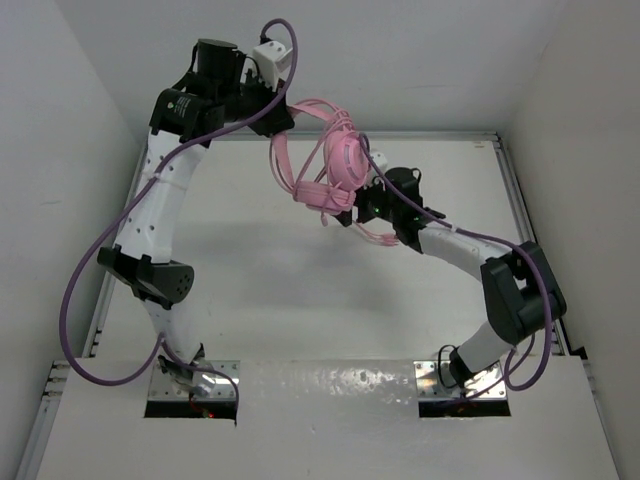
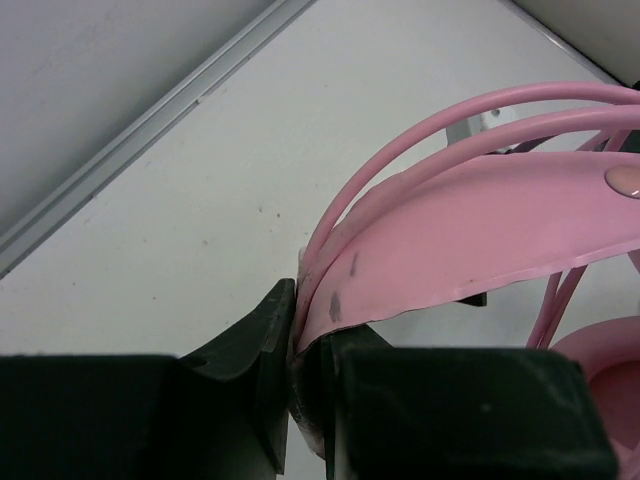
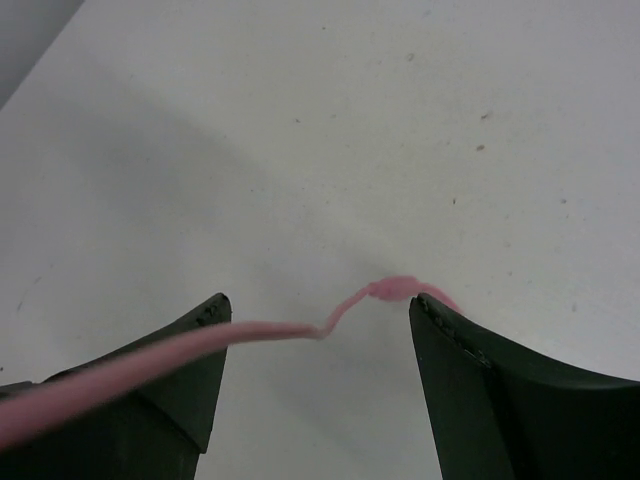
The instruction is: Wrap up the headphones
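No lettering, label, brand, number or sign is legible on the headphones or the table.

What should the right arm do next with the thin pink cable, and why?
Probably close the right gripper on the thin pink cable to go on wrapping it: its jaws stand open, the cable lies loose between them, and the left gripper holds the already-looped pink over-ear headphones.

The left arm and right arm are wearing white shells with black joint housings. A purple cable is running along each, looping free of the links. Small holes are dotting the left arm's white link. Shiny metal plates are anchoring both bases. The left hand and right hand are showing matte black, wedge-shaped fingers, scuffed at the tips.
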`<control>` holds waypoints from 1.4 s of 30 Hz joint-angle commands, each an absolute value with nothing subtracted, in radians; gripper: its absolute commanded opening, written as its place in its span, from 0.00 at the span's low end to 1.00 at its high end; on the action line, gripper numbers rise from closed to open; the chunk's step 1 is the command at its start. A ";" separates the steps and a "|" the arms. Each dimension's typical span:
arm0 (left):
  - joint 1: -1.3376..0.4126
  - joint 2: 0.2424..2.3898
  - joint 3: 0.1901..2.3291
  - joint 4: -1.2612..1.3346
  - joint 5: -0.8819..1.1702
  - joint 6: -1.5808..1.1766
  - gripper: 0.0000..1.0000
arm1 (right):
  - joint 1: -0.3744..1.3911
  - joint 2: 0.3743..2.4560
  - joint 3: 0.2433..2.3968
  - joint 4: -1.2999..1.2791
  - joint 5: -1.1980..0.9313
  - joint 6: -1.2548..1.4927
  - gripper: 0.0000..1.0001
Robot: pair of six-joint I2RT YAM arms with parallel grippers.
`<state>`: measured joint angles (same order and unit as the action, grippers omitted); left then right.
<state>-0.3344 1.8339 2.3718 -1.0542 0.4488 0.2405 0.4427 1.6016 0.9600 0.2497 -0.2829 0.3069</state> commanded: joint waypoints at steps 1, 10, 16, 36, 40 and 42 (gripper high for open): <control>-0.321 1.792 2.441 -0.980 0.511 0.134 0.00 | 0.446 1.588 0.870 0.529 -0.301 0.422 0.71; -0.319 1.801 2.448 -0.928 0.535 0.103 0.00 | 0.506 1.689 0.857 0.565 -0.040 0.261 0.75; -0.316 1.802 2.479 -0.904 0.543 0.078 0.00 | 0.540 1.752 0.890 0.506 -0.025 0.150 0.60; -0.040 1.827 2.355 -0.683 0.610 -0.323 0.00 | 0.768 1.641 0.860 0.366 0.104 0.204 0.00; 0.040 1.832 2.269 -0.598 0.657 -0.465 0.00 | 0.879 1.637 0.942 0.204 0.103 0.202 0.00; 0.064 1.836 2.253 -0.591 0.641 -0.479 0.00 | 0.938 1.651 0.992 0.135 0.123 0.206 0.00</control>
